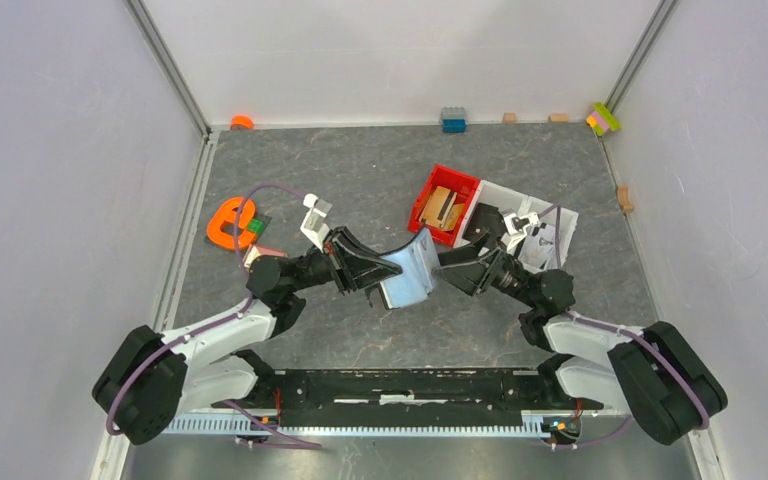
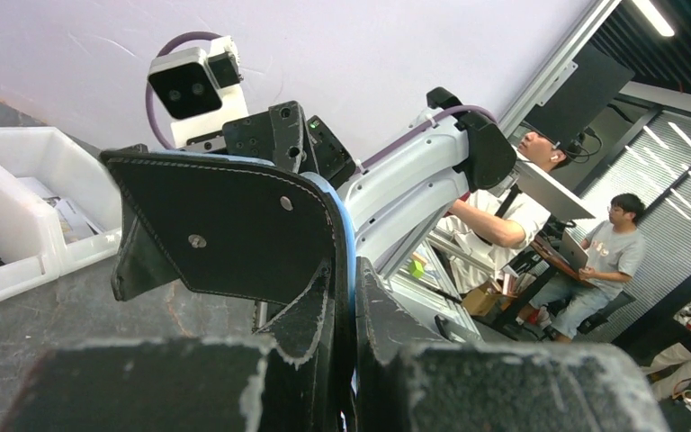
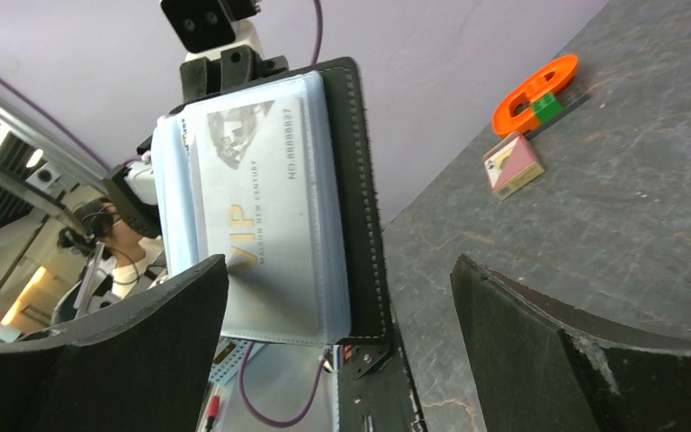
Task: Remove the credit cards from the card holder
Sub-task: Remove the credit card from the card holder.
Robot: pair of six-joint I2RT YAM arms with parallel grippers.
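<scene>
My left gripper (image 1: 355,268) is shut on the black card holder (image 1: 372,262) and holds it open above the table. Its pale blue-grey inside (image 1: 412,265) faces my right gripper (image 1: 442,262). In the left wrist view my gripper (image 2: 353,270) pinches the holder's edge, and the black flap with its metal stud (image 2: 225,225) stands up. In the right wrist view my right gripper (image 3: 342,270) is open and empty close in front of the holder (image 3: 360,180). A greyish-white VIP credit card (image 3: 265,189) sits in its sleeve. A small pinkish box (image 3: 514,165) lies on the table, also seen in the top view (image 1: 259,254).
A red bin (image 1: 457,172) with tan cards and a white bin (image 1: 560,215) stand behind my right arm. An orange ring piece (image 1: 228,222) with a green block lies at the left. Small blocks line the back wall, among them a blue one (image 1: 453,120).
</scene>
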